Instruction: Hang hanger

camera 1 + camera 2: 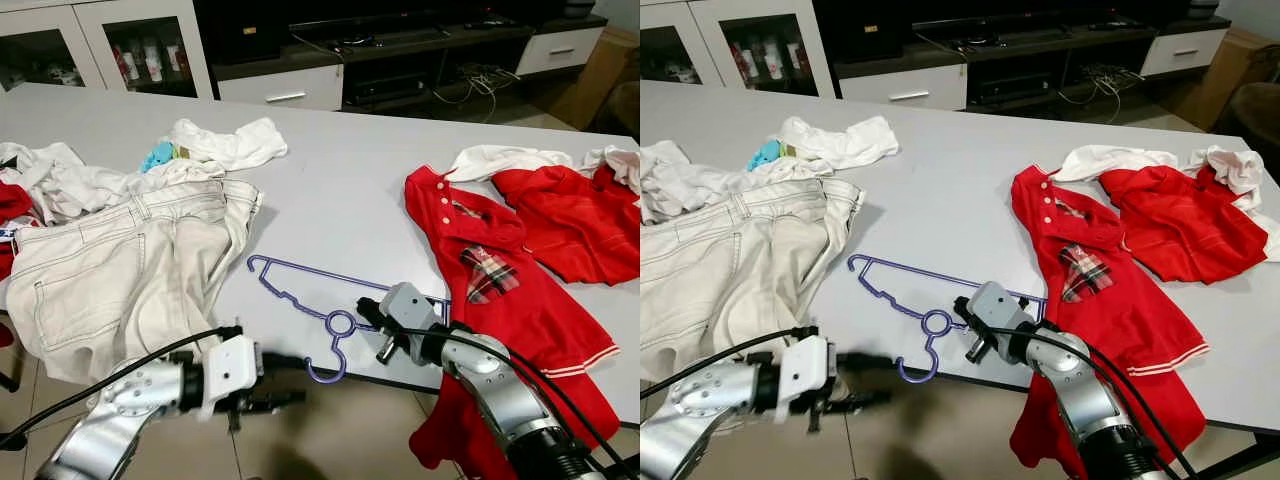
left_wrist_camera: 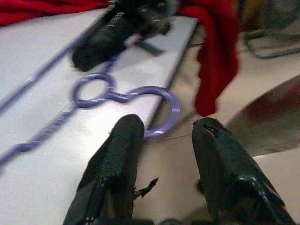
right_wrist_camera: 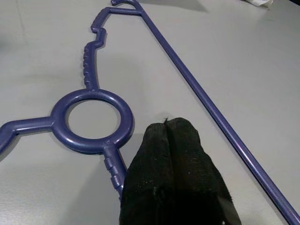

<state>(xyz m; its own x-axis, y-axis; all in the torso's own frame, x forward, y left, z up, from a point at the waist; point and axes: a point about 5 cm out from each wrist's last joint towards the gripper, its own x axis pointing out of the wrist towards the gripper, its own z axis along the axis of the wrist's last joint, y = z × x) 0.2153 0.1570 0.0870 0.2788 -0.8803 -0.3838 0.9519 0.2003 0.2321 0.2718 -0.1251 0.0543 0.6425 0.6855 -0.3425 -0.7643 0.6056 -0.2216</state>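
**Purple hanger lies flat at table's near edge, grippers on either side**

Head views: a purple plastic hanger lies flat on a grey table, its hook curling over the near edge. Beige trousers sprawl to the robot's left, a red polo shirt to its right, draping off the edge. The right gripper rests on the table just beside the hanger's ring. The left gripper hovers at the table edge, near the hook.

Left wrist view: the left gripper's two black fingers stand spread apart, empty, pointing at the hook, which pokes past the table edge.

Right wrist view: the right gripper's fingertips are pressed together, lying on the table between the ring's lower arm and the long straight bar, gripping nothing.
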